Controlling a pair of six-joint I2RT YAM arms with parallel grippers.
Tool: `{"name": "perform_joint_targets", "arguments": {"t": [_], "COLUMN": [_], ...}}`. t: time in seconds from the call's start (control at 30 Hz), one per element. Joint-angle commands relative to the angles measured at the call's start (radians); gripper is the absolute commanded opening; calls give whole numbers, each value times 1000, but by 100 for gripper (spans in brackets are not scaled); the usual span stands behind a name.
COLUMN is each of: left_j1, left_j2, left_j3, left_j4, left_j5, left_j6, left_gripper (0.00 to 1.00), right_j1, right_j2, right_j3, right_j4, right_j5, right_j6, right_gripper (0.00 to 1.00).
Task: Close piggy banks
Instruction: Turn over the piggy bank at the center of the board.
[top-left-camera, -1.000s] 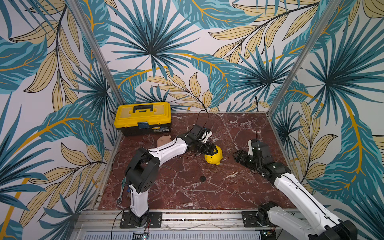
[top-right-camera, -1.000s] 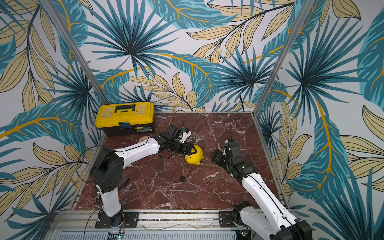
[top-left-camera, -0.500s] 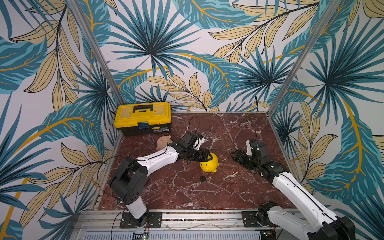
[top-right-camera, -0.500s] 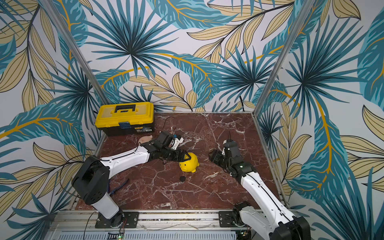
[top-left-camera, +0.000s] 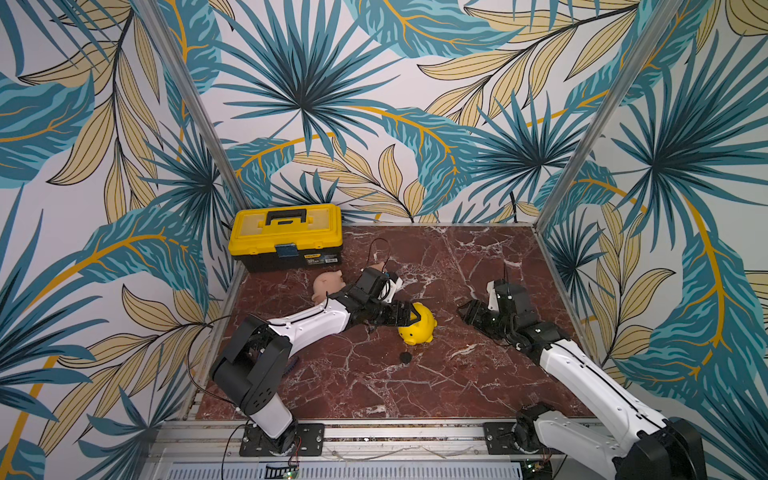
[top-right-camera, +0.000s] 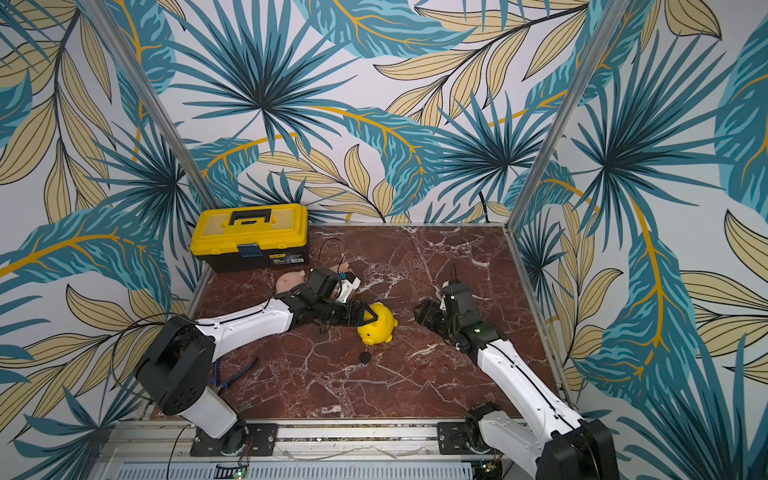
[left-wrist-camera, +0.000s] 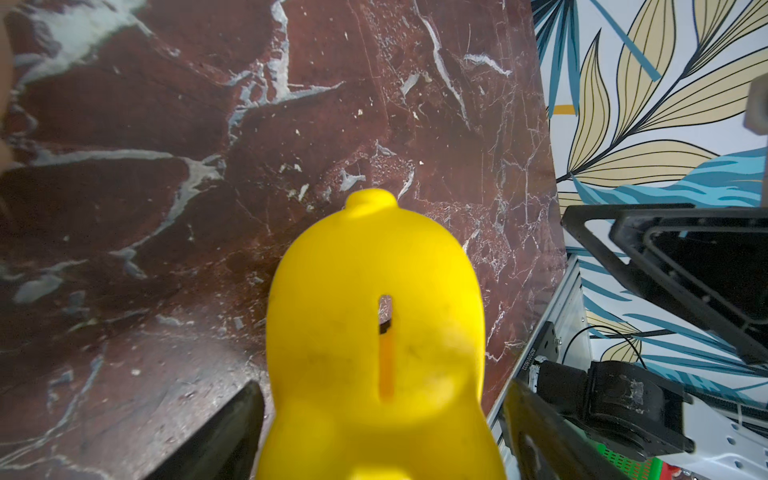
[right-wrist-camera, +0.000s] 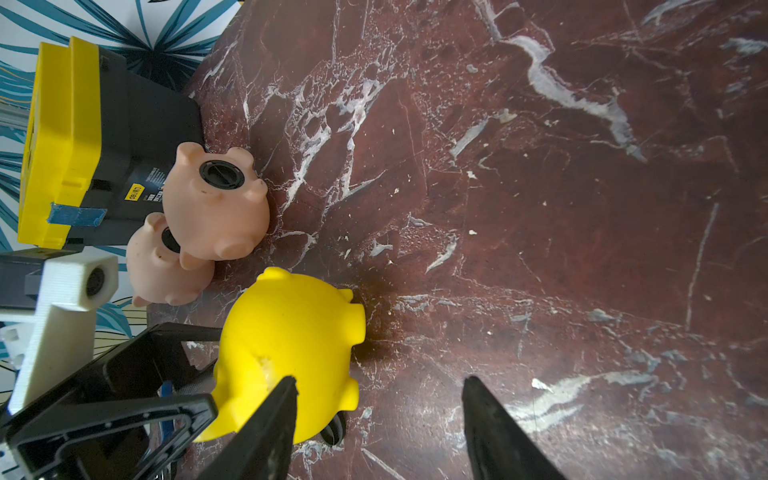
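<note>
The yellow piggy bank (top-left-camera: 417, 328) (top-right-camera: 378, 328) is mid-table, snout toward the front edge. My left gripper (top-left-camera: 409, 316) (top-right-camera: 368, 313) is open around its body from behind. In the left wrist view the coin slot faces the camera on the yellow piggy bank (left-wrist-camera: 374, 311), which fills my left gripper (left-wrist-camera: 382, 386). Two pink piggy banks (right-wrist-camera: 216, 203) (right-wrist-camera: 158, 266) lie behind, by the toolbox, bellies showing. A black plug (top-left-camera: 405, 356) (right-wrist-camera: 334, 432) lies just in front of the yellow one. My right gripper (top-left-camera: 465, 309) (right-wrist-camera: 380, 379) is open and empty, to its right.
A yellow-and-black toolbox (top-left-camera: 286, 237) (top-right-camera: 249, 232) stands shut at the back left corner. Blue-handled pliers (top-right-camera: 232, 374) lie near the left arm's base. Patterned walls close the table on three sides. Red marble shows between the pig and my right arm.
My left arm has swung lower and drawn the yellow piggy bank toward the front, close to the black plug. My right gripper has crept slightly left.
</note>
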Motion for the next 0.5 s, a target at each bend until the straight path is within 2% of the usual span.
{"name": "perform_joint_targets", "arguments": {"t": [0.0, 0.47], "left_j1": [5, 31], "left_j2": [10, 37], "left_j3": [-21, -21], "left_j4": [9, 12], "left_j5": [-20, -39], "left_j6": [8, 25], "left_gripper": [95, 99], "right_j1": [7, 12], "right_j2": [6, 11], "right_j3": [-15, -11], "right_j4": [10, 4], "right_j5": [-2, 6], "right_j6": [5, 1], "right_gripper": [64, 64]}}
